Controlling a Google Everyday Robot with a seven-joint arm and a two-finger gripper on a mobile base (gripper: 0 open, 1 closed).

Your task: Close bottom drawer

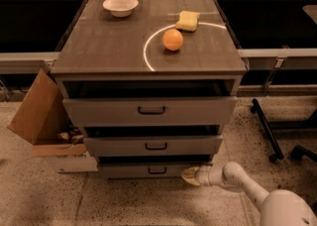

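A grey wood-grain cabinet [148, 46] stands centre, its slim bottom drawer [148, 170] at floor level, slightly out. The gripper [190, 175] sits at that drawer's right front. Left leans a cardboard box [37, 108]; on top lie a bowl [120, 5], orange [173, 39] and sponge [187, 20].

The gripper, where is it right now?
The gripper is low on the right of the camera view, at the right end of the bottom drawer, near the floor.
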